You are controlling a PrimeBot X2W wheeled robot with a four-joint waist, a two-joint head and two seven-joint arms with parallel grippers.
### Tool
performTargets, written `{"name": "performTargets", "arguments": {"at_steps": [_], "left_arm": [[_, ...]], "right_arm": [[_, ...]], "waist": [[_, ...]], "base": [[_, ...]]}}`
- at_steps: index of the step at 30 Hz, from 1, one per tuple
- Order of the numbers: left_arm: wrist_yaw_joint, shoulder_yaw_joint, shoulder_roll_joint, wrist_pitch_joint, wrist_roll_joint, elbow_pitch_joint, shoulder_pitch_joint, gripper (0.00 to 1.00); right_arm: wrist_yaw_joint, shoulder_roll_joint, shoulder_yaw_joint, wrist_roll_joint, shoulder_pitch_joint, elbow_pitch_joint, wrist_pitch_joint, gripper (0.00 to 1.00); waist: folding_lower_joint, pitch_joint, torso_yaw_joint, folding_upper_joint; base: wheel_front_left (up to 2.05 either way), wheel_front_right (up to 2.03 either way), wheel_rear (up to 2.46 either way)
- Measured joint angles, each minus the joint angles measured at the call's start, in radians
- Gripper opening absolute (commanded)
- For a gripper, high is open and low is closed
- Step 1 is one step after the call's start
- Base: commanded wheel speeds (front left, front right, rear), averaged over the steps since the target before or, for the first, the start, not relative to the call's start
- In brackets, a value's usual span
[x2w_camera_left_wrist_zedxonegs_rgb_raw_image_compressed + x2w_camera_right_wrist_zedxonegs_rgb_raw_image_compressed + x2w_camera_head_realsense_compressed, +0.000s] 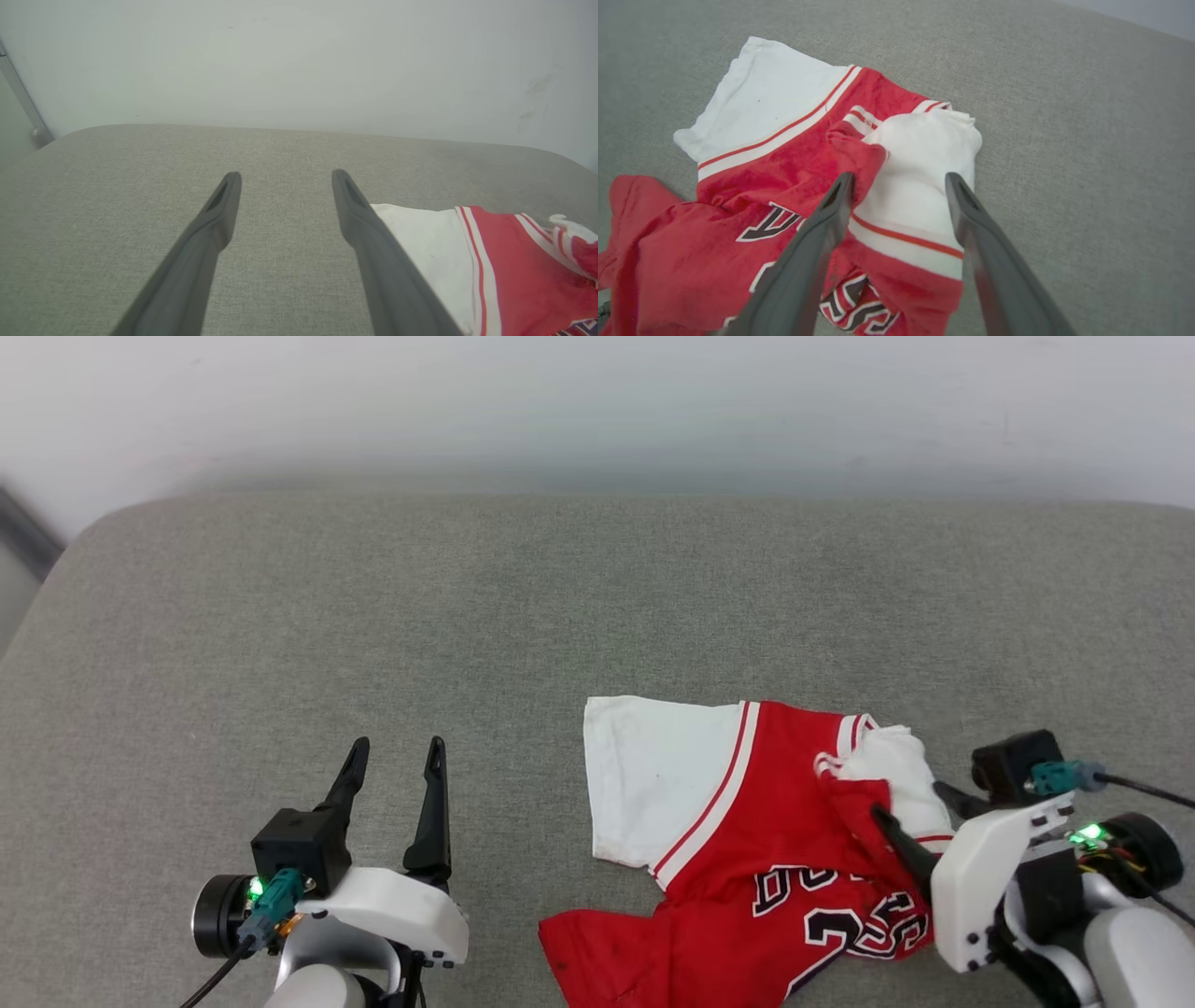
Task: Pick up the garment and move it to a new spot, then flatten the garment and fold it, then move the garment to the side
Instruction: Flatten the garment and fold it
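Note:
The garment (747, 840), a red jersey with white sleeves and black lettering, lies crumpled on the grey cushion at the lower right of the head view. One white sleeve (644, 784) is spread flat to the left; the other is bunched at its right side. My right gripper (910, 803) stands open over that bunched sleeve (920, 186), one finger on either side, nothing clamped. My left gripper (397, 751) hovers open over bare cushion to the garment's left; the garment (504, 270) lies right of its fingers.
The grey fabric cushion (467, 616) stretches wide behind and left of the garment. A pale wall (597, 401) runs along its far edge. The cushion's rounded corner (84, 532) is at the far left.

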Motion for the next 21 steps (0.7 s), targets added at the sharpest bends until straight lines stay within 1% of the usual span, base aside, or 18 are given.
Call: {"name": "performTargets", "arguments": {"at_steps": [3, 5, 7, 12, 18, 19, 20, 21], "left_arm": [[-0.002, -0.007, -0.002, 0.0, 0.001, -0.002, -0.006, 1.0], [-0.006, -0.014, -0.008, -0.001, 0.002, -0.002, -0.016, 1.0], [-0.007, -0.015, -0.011, -0.003, 0.002, -0.001, -0.021, 1.0], [-0.011, -0.016, -0.015, -0.011, 0.0, 0.008, -0.031, 1.0], [-0.017, -0.018, -0.02, -0.019, 0.0, 0.021, -0.06, 1.0], [-0.018, -0.018, -0.021, -0.019, 0.0, 0.023, -0.062, 1.0], [-0.018, -0.019, -0.022, -0.02, 0.0, 0.026, -0.062, 1.0], [-0.018, -0.019, -0.022, -0.021, 0.0, 0.028, -0.062, 1.0]], "right_arm": [[0.0, -0.032, -0.049, 0.007, -0.019, 0.033, 0.052, 1.0], [0.0, -0.051, -0.068, 0.008, -0.024, 0.06, 0.061, 1.0], [0.0, -0.051, -0.086, 0.037, -0.042, 0.094, 0.065, 1.0], [0.0, -0.057, -0.078, 0.049, -0.076, 0.214, 0.063, 1.0], [0.0, -0.048, -0.053, 0.088, -0.139, 0.356, 0.026, 1.0], [0.0, -0.046, -0.048, 0.098, -0.147, 0.373, 0.02, 0.44], [0.0, -0.044, -0.042, 0.106, -0.155, 0.386, 0.015, 0.03], [0.0, -0.045, -0.035, 0.11, -0.162, 0.396, 0.007, 0.0]], "waist": [[0.0, 0.011, 0.007, 0.0], [0.0, 0.019, 0.015, 0.0], [0.0, 0.031, 0.022, 0.0], [0.0001, 0.062, 0.035, 0.0], [0.0, 0.097, 0.046, 0.0], [0.0, 0.099, 0.048, 0.0], [0.0, 0.099, 0.048, 0.0], [0.0, 0.099, 0.047, 0.0]], "base": [[0.0, 0.0, 0.0], [0.0, 0.0, 0.0], [0.0, 0.0, 0.0], [0.0, 0.0, 0.0], [0.0, 0.0, 0.0], [0.0, 0.0, 0.0], [0.0, 0.0, 0.0], [0.0, 0.0, 0.0]]}}
